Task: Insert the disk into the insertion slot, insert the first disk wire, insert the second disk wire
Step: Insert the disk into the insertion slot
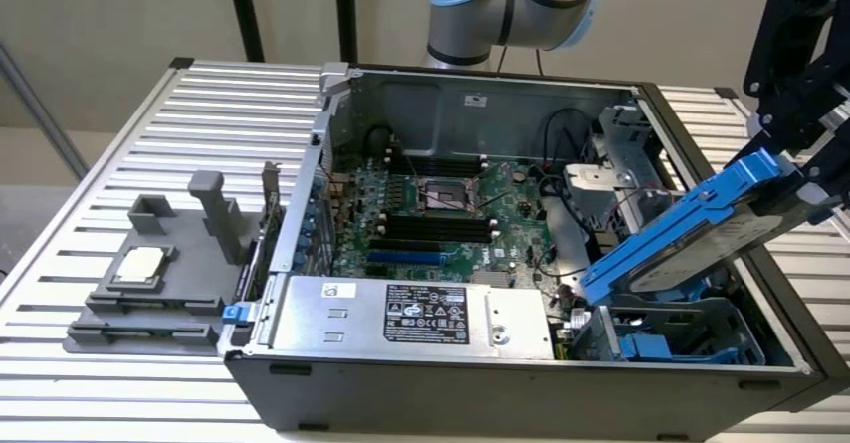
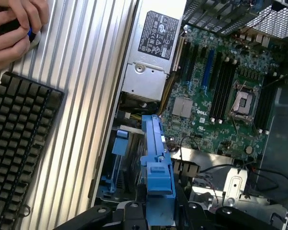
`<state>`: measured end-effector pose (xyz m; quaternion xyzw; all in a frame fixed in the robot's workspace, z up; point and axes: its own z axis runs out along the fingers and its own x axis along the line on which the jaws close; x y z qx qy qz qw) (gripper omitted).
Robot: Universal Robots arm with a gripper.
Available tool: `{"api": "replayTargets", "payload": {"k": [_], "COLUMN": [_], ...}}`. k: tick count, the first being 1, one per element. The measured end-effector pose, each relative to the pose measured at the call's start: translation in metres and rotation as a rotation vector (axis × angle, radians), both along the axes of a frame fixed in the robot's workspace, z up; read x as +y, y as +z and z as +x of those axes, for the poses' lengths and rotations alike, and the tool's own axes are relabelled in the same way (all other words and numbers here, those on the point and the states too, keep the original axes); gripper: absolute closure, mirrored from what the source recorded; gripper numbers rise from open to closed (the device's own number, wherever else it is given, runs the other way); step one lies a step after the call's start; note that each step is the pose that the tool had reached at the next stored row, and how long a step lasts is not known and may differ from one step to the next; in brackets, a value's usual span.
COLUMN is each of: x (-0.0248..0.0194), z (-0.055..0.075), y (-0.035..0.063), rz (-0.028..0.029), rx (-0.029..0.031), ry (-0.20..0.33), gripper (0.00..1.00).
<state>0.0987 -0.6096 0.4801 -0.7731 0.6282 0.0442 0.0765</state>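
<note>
Blue-framed, the disk (image 1: 711, 239) is clamped in my fingers (image 1: 813, 169) at the right of the exterior frame. It is tilted, with its low end near the rim of the insertion slot (image 1: 684, 333) at lower right. Step in hand is disk insertion, not yet seated; in my judgement, seating calls for levelling the disk square with the slot.

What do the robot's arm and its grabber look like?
The arm is made of round, shiny silver-grey tubes with light blue caps on its joints. The gripper is mostly black. It is built from chunky jointed bars held together with round bolts, a bit like a metal claw.
</note>
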Motion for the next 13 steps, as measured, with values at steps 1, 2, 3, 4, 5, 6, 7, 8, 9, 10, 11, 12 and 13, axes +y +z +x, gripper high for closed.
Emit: {"api": "replayTargets", "payload": {"k": [1, 2, 3, 4, 5, 6, 7, 8, 9, 10, 11, 12, 13], "x": [0.0000, 0.0000, 0.0000, 0.0000, 0.0000, 0.0000, 0.0000, 0.0000, 0.0000, -0.0001, -0.0001, 0.0000, 0.0000], "z": [0.0000, 0.0000, -0.0001, -0.0001, 0.0000, -0.0001, -0.0001, -0.0001, -0.0001, -0.0001, -0.0001, -0.0001, -0.0001], "y": [0.0018, 0.0032, 0.0044, 0.0054, 0.0063, 0.0068, 0.0074, 0.0078, 0.0079, 0.0079, 0.0081, 0.0084, 0.0086], "rz": [-0.0001, -0.0002, -0.0002, -0.0001, -0.0002, -0.0001, -0.0002, -0.0002, 0.0000, 0.0003, 0.0003, 0.0000, -0.0001], "rx": [-0.0001, -0.0002, -0.0003, -0.0004, -0.0006, -0.0009, -0.0012, -0.0014, -0.0016, -0.0016, -0.0017, -0.0017, -0.0022], "ry": [0.000, 0.000, 0.000, 0.000, -0.001, -0.002, -0.006, -0.013, -0.025, -0.038, -0.052, -0.066, -0.079], "gripper": [0.68, 0.68, 0.68, 0.68, 0.68, 0.68, 0.68, 0.68, 0.68, 0.68, 0.68, 0.68, 0.68]}}
